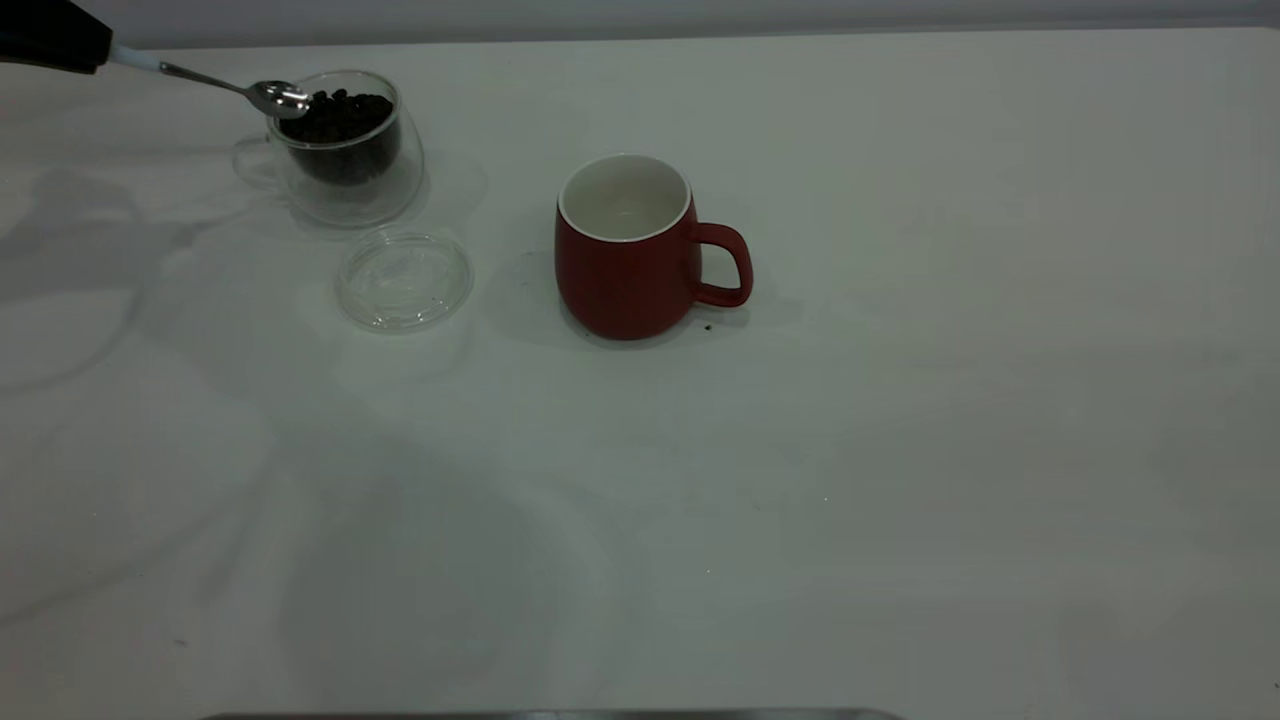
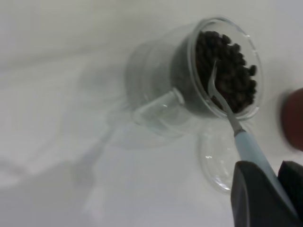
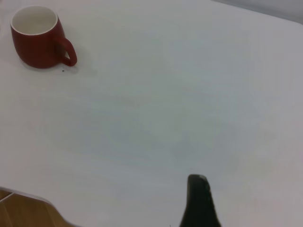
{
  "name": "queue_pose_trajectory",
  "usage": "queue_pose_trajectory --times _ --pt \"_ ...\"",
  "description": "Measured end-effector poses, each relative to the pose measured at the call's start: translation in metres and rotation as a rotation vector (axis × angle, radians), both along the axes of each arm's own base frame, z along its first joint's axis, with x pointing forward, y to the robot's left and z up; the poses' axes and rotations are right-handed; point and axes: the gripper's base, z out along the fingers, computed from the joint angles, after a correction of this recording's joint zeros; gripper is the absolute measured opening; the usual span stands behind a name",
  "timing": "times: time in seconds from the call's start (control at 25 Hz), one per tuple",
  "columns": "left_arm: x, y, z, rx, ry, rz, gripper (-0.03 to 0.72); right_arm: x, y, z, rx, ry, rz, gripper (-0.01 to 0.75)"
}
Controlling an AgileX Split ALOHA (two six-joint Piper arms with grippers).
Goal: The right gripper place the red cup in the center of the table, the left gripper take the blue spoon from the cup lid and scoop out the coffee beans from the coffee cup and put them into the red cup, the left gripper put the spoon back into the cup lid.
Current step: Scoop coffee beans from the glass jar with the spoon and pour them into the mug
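Observation:
My left gripper [image 1: 50, 35] [image 2: 272, 178] hangs at the table's far left corner, shut on the pale handle of the blue spoon [image 1: 225, 88] [image 2: 247, 144]. The spoon's metal bowl reaches into the mouth of the clear coffee cup [image 1: 345, 170] [image 2: 156, 94], at the edge of the heap of coffee beans [image 1: 340, 115] [image 2: 229, 66]. Just in front of that cup lies the cup lid [image 1: 403, 280] [image 2: 215, 158], with nothing on it. The red cup [image 1: 625, 250] [image 3: 38, 38] stands upright mid-table, white inside bare, handle pointing right. My right gripper [image 3: 199, 201] is well away from the red cup, over bare table.
The white table [image 1: 800, 500] stretches wide to the right and front of the red cup. A tiny dark speck [image 1: 708, 327] lies beside the red cup's base. The table's near edge shows in the right wrist view.

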Motion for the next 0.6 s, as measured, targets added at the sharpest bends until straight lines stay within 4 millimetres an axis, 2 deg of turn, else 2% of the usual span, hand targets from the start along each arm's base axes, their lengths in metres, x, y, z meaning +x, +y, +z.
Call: queue_pose_trajectory --times 0.16,0.6 --pt "0.004 -0.006 -0.001 0.035 -0.033 -0.019 0.124 0.0 0.0 0.0 0.0 0.0 0.0 0.573" --pt "0.016 -0.036 -0.003 0.095 -0.072 -0.045 0.124 0.0 0.0 0.0 0.0 0.0 0.0 0.573"
